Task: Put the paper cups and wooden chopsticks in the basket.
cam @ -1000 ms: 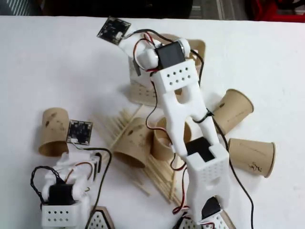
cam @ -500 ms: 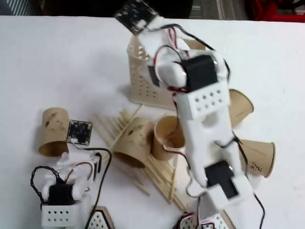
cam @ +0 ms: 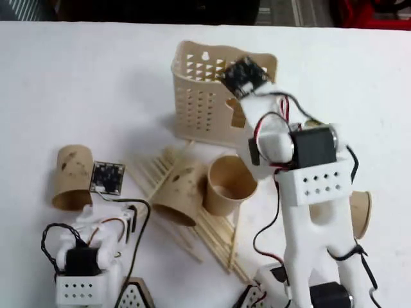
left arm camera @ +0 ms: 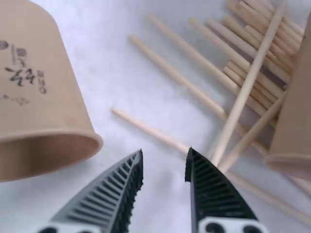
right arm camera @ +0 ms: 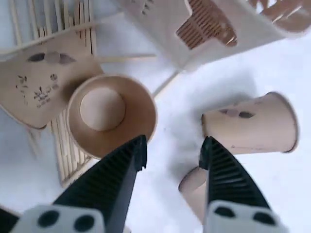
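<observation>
Swinging away from the basket (cam: 205, 96), the right arm (cam: 314, 183) has come back from the upper centre of the high view to its right half, so the left part of the basket rim at upper centre is uncovered. The cups, the chopsticks and the left arm (cam: 83, 263) at lower left lie as before.

The right gripper (right arm camera: 173, 145) is empty, its jaws standing apart above the white table (cam: 77, 90). Beneath it, its wrist view shows the open-mouthed cup (right arm camera: 109, 114), whose inner bottom faces the camera, and a side-lying cup (right arm camera: 250, 124) near the basket's (right arm camera: 160, 24) corner. Part of a half-hidden cup (right arm camera: 194, 189) shows just beside one finger. Something tan shows through the slots in the basket wall; I cannot tell what it is.

In the high view the open-mouthed cup (cam: 228, 186) sits at centre, touching the printed cup (cam: 180, 191), which lies on its side across the chopsticks (cam: 215, 234). These are fanned out on the table from centre left to lower centre, outside the basket. A far-left cup (cam: 70, 176) lies at middle left, and the half-hidden cup (cam: 361, 215) shows at right behind the right arm.

The left gripper (left arm camera: 164, 158) is also empty, jaws parted, low over bare table between the far-left cup (left arm camera: 34, 97) and the chopsticks (left arm camera: 218, 73), touching neither.
</observation>
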You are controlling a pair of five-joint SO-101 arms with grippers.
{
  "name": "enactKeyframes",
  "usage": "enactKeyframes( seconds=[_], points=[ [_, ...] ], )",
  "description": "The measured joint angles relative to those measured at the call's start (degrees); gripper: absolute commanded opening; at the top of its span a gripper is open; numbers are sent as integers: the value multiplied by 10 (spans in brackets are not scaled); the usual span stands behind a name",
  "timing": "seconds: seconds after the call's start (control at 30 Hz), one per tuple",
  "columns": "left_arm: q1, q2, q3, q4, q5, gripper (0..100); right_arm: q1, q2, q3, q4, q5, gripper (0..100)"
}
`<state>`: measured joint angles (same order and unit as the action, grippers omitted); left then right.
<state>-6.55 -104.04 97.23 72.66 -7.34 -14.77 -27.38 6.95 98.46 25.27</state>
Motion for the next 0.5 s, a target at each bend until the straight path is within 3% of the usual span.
enactKeyframes(
  seconds=[0.17, 0.5],
  points=[
    [0, 0, 0, 0, 0, 158, 0, 7, 97, -38, -70, 184],
    [0, 0, 0, 0, 0, 161, 3, 120, 138, -95, -82, 155]
  ],
)
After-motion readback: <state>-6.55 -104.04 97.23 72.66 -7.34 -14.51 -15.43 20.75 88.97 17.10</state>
